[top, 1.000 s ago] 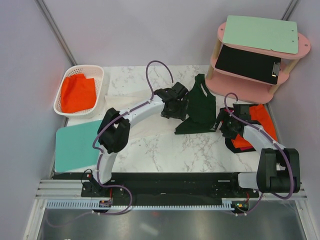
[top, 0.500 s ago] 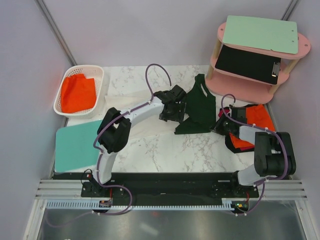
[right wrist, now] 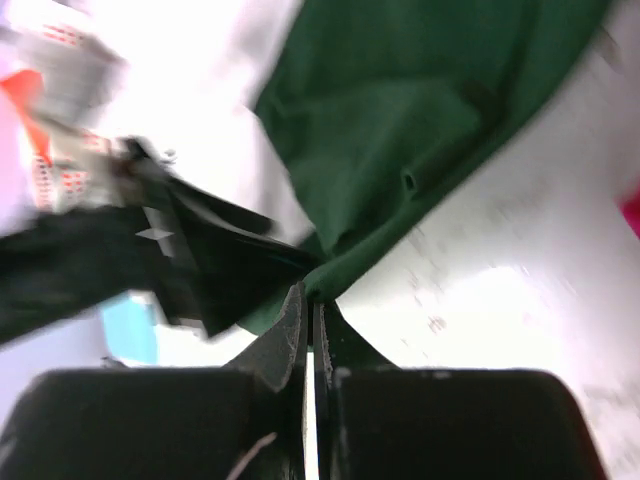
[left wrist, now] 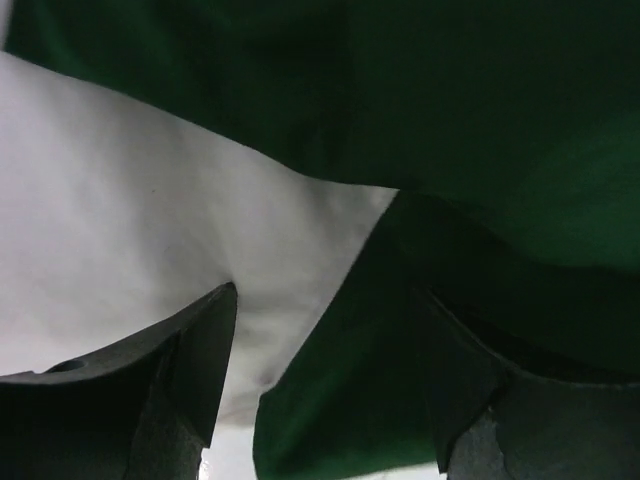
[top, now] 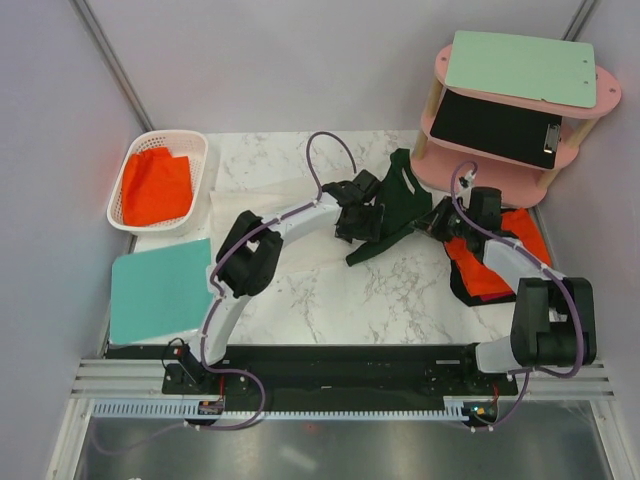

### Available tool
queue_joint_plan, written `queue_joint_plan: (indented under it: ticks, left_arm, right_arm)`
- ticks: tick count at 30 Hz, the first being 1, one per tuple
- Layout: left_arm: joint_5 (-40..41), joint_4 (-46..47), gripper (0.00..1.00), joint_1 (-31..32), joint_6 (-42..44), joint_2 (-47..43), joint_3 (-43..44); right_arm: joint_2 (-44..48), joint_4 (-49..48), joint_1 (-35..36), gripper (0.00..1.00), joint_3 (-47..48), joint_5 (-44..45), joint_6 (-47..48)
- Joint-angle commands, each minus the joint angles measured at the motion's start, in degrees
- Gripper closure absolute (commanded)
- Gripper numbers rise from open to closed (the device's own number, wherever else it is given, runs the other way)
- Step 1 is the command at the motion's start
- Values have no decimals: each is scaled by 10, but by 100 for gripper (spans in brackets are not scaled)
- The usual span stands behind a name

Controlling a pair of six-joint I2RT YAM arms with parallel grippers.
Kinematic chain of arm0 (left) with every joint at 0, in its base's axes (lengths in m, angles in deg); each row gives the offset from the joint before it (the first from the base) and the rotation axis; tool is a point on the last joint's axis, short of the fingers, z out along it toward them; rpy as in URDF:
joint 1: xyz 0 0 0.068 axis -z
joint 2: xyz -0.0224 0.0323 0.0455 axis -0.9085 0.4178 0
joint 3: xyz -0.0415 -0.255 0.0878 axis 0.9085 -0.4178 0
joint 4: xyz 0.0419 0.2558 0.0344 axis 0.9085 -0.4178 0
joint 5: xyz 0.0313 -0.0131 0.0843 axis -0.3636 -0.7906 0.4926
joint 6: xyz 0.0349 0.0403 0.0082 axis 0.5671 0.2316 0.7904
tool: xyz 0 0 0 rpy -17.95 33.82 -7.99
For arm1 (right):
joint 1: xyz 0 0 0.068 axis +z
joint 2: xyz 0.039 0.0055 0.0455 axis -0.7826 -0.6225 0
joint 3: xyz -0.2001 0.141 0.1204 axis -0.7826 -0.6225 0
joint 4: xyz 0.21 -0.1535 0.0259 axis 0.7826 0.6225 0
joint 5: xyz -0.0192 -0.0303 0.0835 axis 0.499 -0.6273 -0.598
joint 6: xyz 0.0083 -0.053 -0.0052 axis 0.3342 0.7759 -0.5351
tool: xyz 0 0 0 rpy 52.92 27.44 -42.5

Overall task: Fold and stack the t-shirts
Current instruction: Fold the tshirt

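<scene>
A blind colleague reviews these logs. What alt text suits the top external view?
A dark green t-shirt lies bunched on a marble table, the left pincer at its left edge and the right pincer at its right edge. A white basket of orange cloth sits left; a pink shelf, right.

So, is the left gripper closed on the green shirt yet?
No: the left gripper's fingers stand wide apart, with the green shirt ahead of them and nothing pinched between.

Marble table (top: 330,300) carries: white basket (top: 170,135) far left, teal sheet (top: 155,295) near left, cream-white t-shirt (top: 255,200) centre-left, dark green t-shirt (top: 408,205) centre, pink shelf (top: 480,175) far right, orange cloth (top: 515,235) right edge
</scene>
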State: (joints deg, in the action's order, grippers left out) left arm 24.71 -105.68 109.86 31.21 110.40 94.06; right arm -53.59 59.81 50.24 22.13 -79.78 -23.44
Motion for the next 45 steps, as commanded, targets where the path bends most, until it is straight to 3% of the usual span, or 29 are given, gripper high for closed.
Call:
queue_joint_plan:
  ticks: [1,6,10,15,24,31,35,39,43,45]
  left_arm:
    - [-35,-9,24,4,-7,52,23]
    - [26,-21,25,4,-19,33,-3]
    - [85,-20,22,4,-21,-32,-51]
    - [168,-25,19,-4,-18,-103,-83]
    - [164,-22,18,-14,-10,-173,-92]
    - [125,-12,18,-14,2,-120,-53]
    - [124,-21,18,-20,-5,-66,-32]
    - [122,-27,19,-30,-9,-33,-24]
    - [123,-28,19,-34,-5,-23,-28]
    - [123,-27,19,-36,-4,-19,-28]
  right_arm:
    - [-68,-85,9,100,66,-58,-42]
    - [-164,-187,56,100,134,-50,-84]
    - [-273,-203,85,100,208,-35,-96]
    - [-345,-222,109,100,280,-24,-115]
    - [-420,-241,114,100,336,3,-135]
    - [-475,-241,126,99,386,31,-140]
    - [-469,-242,129,85,393,22,-133]
    - [-380,-234,128,70,355,31,-104]
    - [-280,-149,121,52,312,76,-54]
    - [-243,-115,117,50,296,88,-32]
